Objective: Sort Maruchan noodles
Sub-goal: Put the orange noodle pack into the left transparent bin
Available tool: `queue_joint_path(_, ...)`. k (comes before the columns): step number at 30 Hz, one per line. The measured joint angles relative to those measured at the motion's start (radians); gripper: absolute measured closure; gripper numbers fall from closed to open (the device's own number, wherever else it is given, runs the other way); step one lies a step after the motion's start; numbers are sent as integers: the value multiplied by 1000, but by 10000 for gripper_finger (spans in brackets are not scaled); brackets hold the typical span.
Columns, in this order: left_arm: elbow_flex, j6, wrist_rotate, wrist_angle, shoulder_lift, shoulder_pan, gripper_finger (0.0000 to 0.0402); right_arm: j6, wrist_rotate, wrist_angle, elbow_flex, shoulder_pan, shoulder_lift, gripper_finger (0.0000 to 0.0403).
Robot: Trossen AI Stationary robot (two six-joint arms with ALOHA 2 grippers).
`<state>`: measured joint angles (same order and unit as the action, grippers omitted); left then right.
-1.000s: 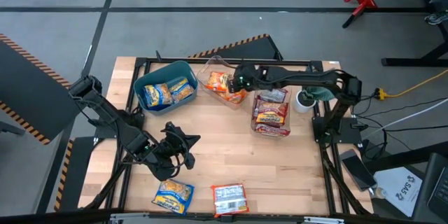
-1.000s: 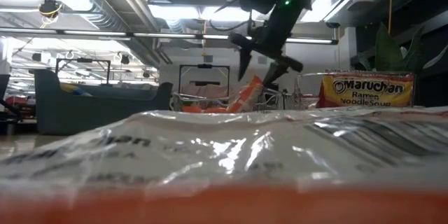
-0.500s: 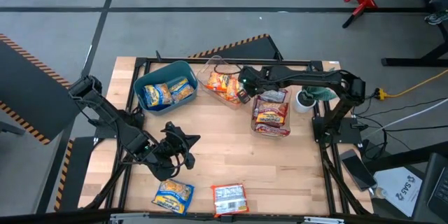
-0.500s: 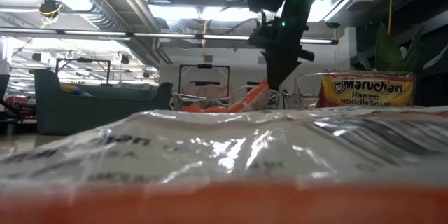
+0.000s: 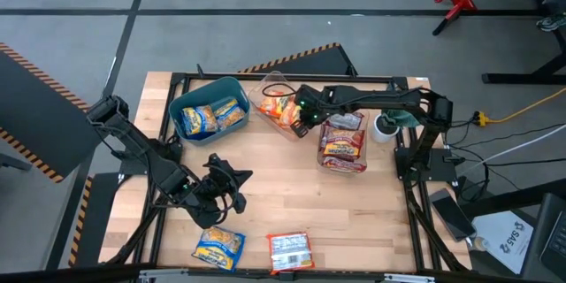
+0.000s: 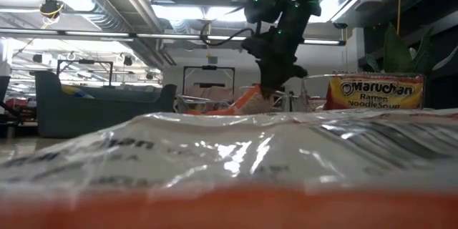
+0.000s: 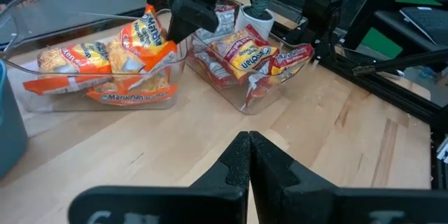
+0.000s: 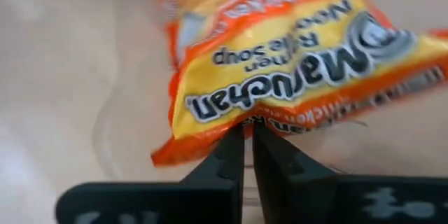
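Orange Maruchan noodles packets [image 5: 281,106] fill a clear container [image 5: 265,84] at the far middle of the table. One orange packet [image 8: 280,63] leans up out of it. My right gripper [image 8: 248,134] is shut at this packet's upper edge, over the container [image 5: 298,117]. Red-white packets [image 5: 343,141] lie in a second clear container to the right. Blue-yellow packets [image 5: 208,117] lie in the teal bin [image 5: 190,88]. My left gripper [image 5: 235,186] hangs shut high over the table's near left part [image 7: 249,140]. My right gripper meets the leaning orange packet at its crimped orange edge [image 8: 241,120] with its shut fingertips. The fingers come from above, slanting down [image 6: 268,86]. The packet's lower part rests among the other orange packets in the clear container, and its upper end [image 7: 143,21] sticks up, tilted.
A blue-yellow packet [image 5: 218,248] and a red-white packet [image 5: 290,250] lie loose near the table's front edge; one fills the low view's foreground [image 6: 229,164]. A white cup with a plant [image 5: 385,126] stands at the right. Bare wood lies between the containers and the loose packets.
My right gripper has shut from wide open and come down over the clear container onto the leaning orange packet. That packet has tipped lower toward the table's left.
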<state>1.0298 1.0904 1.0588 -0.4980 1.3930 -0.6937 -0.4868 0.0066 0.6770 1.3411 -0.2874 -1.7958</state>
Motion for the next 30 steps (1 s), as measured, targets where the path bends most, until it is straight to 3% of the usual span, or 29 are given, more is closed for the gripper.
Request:
queue_joint_path(5,0,6,6,0,0,9,401,42,-136,-36,0,0,0,396)
queue_joint_path(11,0,12,5,1,0,29,401,76,-221,-20,0,-1,27,400)
queue_joint_path(19,0,60,-29,38,0,52,401,163,-226,124,96,-1,109,402)
queue_joint_path(30,0,60,-52,97,0,-9,401,319,-265,115,356,-1,132,402)
